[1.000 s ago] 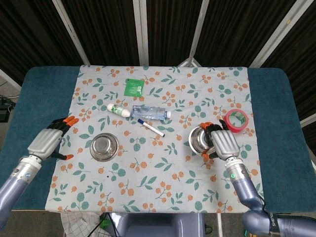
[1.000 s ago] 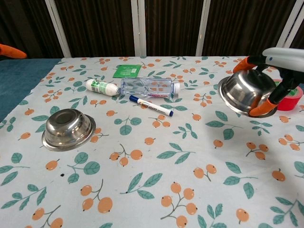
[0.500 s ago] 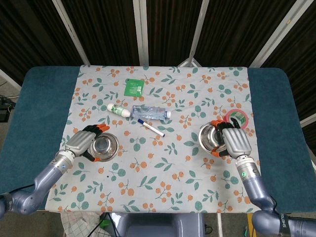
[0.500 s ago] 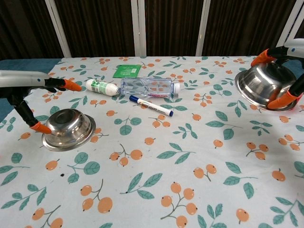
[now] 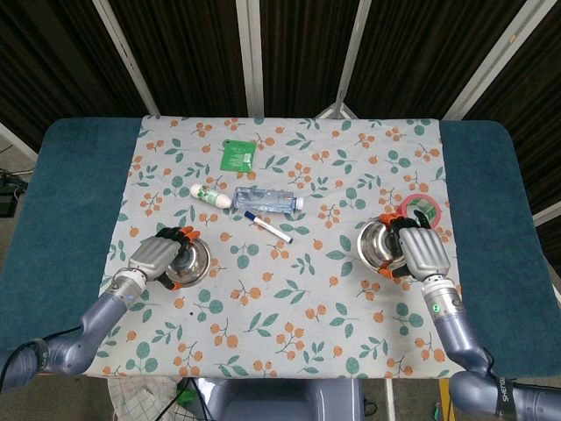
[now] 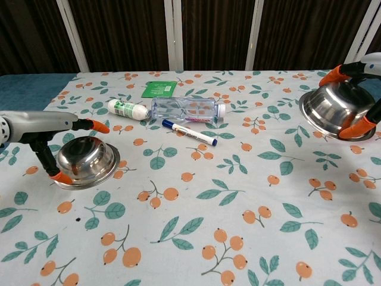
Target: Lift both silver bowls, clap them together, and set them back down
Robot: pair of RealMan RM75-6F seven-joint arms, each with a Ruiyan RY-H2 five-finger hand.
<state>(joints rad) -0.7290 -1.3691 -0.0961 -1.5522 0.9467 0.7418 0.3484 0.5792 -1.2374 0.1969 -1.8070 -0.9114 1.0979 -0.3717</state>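
Observation:
The left silver bowl point(image 5: 193, 261) point(image 6: 87, 161) sits upside down on the floral cloth. My left hand point(image 5: 161, 255) point(image 6: 37, 127) straddles it from the left: the thumb tip point(image 6: 60, 177) is at its near rim and a finger point(image 6: 98, 126) reaches over its far side. That hand is open. My right hand point(image 5: 422, 250) grips the right silver bowl point(image 5: 380, 245) point(image 6: 335, 109), which is held tilted off the table at the right edge of the chest view, with orange fingertips point(image 6: 358, 127) on its rim.
Lying across the middle of the cloth are a clear water bottle point(image 5: 267, 200) point(image 6: 184, 110), a blue-capped marker point(image 5: 268, 227) point(image 6: 189, 133) and a white tube point(image 5: 210, 196) point(image 6: 127, 109). A green packet point(image 5: 237, 155) is further back. A red tape roll point(image 5: 419, 212) sits just behind the right bowl.
My left hand swung in from the table's left side and came down around the left bowl. My right hand carried its bowl rightward.

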